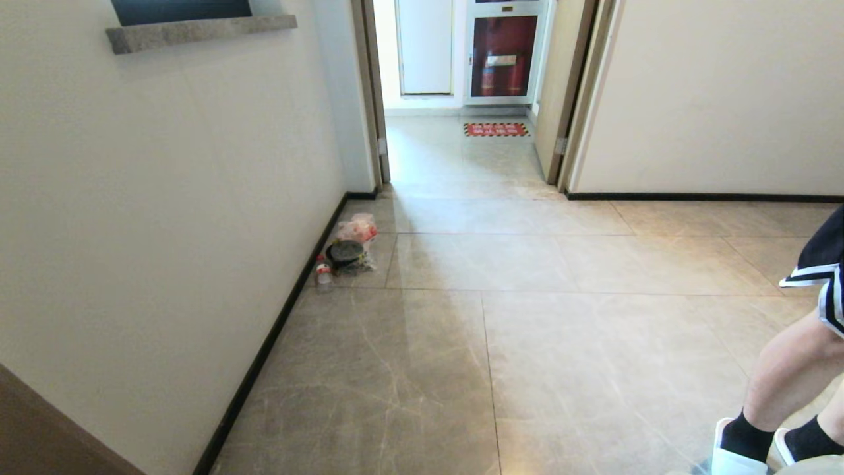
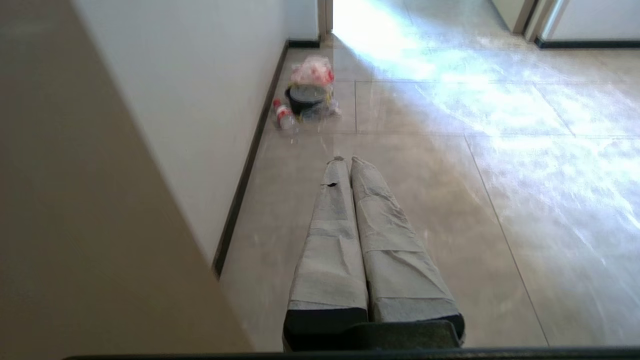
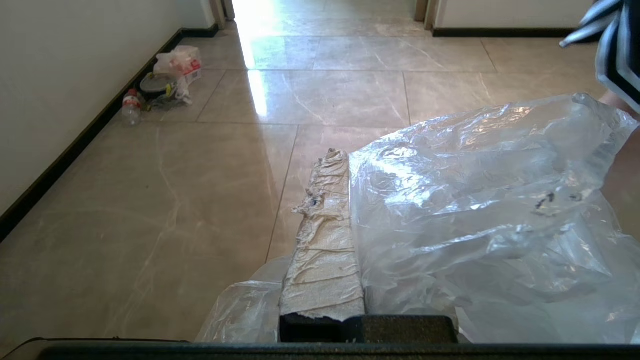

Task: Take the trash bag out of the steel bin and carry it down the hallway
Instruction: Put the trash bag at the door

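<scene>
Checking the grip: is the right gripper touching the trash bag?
Touching. The right wrist view shows the right gripper shut, with the trash bag bunched against its fingers.

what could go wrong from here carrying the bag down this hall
1. The right gripper is shut on thin, loose film of the trash bag; it could tear or slip free.
2. The rubbish pile and bottle by the left wall could snag the bag if the robot drifts that way.
3. A person's legs stand close on the right, leaving little room.
</scene>
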